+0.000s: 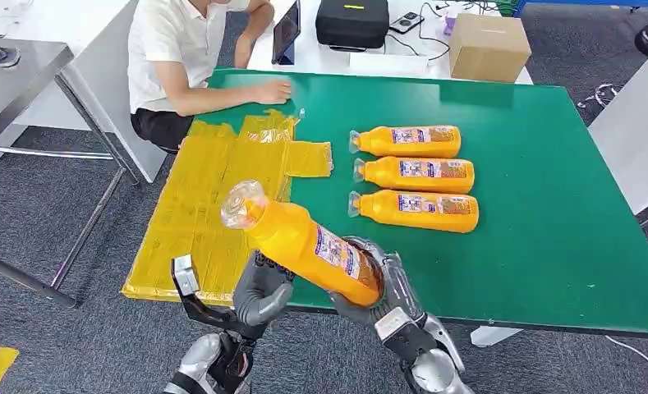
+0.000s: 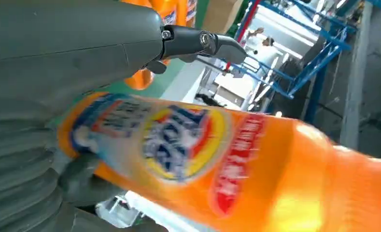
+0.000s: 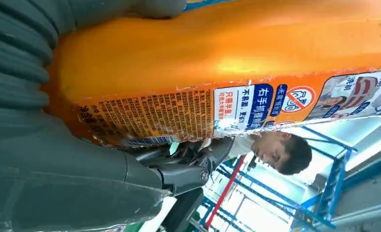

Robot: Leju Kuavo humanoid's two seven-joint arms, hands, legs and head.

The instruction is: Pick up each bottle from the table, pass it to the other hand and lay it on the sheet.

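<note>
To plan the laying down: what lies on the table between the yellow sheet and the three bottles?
Bare green table, seen in the head view. The sheet ends just short of the three bottles.

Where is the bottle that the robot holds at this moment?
In the head view, the held bottle is raised above the table's near edge, its base in the right hand, its clear cap toward the yellow sheet, the left hand beside it.

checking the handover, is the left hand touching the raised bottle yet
Cannot tell. In the head view the left hand sits right under the raised bottle, which the right hand grips; no view plainly shows contact or a gap.
</note>
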